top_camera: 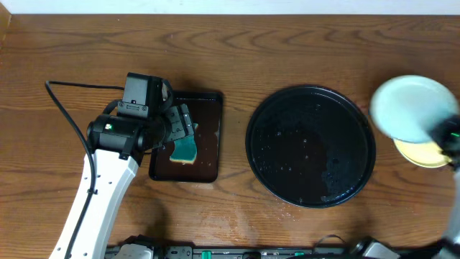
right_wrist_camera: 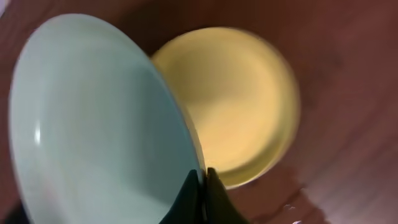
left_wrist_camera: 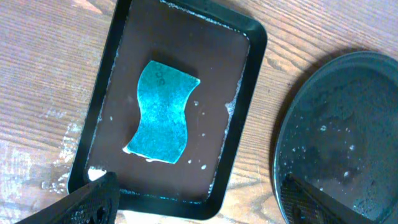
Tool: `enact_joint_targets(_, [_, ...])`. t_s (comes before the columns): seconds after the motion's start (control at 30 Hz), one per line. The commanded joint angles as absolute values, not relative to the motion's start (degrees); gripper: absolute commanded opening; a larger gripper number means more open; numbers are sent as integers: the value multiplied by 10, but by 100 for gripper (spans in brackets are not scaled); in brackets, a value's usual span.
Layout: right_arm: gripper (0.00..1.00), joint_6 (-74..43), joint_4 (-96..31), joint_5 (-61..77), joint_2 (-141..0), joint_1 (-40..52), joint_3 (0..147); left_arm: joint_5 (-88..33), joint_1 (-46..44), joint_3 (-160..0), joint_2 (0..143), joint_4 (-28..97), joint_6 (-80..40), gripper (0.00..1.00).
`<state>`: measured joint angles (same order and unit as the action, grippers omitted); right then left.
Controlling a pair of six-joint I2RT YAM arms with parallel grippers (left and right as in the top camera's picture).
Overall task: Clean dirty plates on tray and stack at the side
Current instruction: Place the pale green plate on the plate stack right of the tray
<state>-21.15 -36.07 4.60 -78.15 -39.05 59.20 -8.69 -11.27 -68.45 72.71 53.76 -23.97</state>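
**Right gripper holds a mint plate over a yellow one; left gripper hangs above a sponge**

On a brown wood-grain counter (top_camera: 237, 57), a large round glossy black tray (top_camera: 310, 147) sits right of centre, speckled with water drops. To its right, at the edge of the overhead view, a small round pale mint-white plate (top_camera: 410, 108) is pinched at its rim by the right gripper (right_wrist_camera: 202, 186), whose fingers are pressed together on the plate's edge. The plate is tilted and covers part of a small round pale yellow plate (right_wrist_camera: 242, 106) lying on the counter. From overhead the right arm is blurred and cut off by the frame. Whether anything lies beneath the yellow plate cannot be told.

Left of the round tray, a smaller rectangular black tray (left_wrist_camera: 217, 74) holds a teal sponge (left_wrist_camera: 163, 112) with wavy sides. The left gripper (left_wrist_camera: 198, 186) hangs above it, fingers spread wide and holding nothing; only their dark tips show in the wrist view.
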Motion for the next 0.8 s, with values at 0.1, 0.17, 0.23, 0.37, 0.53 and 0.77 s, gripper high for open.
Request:
enact_joint_targets(0.1, [1, -274, -338, 93, -872, -503, 592, -86, -110, -691, 730, 539, -241, 83])
enact_joint_targets(0.17, [1, -274, -336, 93, -898, -519, 592, -86, -110, -691, 730, 539, -241, 83])
enact_joint_targets(0.23, [1, -264, -336, 97, -913, -526, 592, -86, -110, -691, 730, 539, -241, 83])
enact_joint_targets(0.37, [34, -201, -311, 230, -904, -516, 592, -86, -110, -691, 730, 539, -241, 83])
enact_joint_targets(0.53, [43, -181, -307, 292, -813, -460, 592, -86, -110, -691, 730, 539, -241, 83])
enact_joint_targets(0.77, [55, -102, -356, 292, -584, -222, 592, -86, -110, -691, 730, 539, -241, 83])
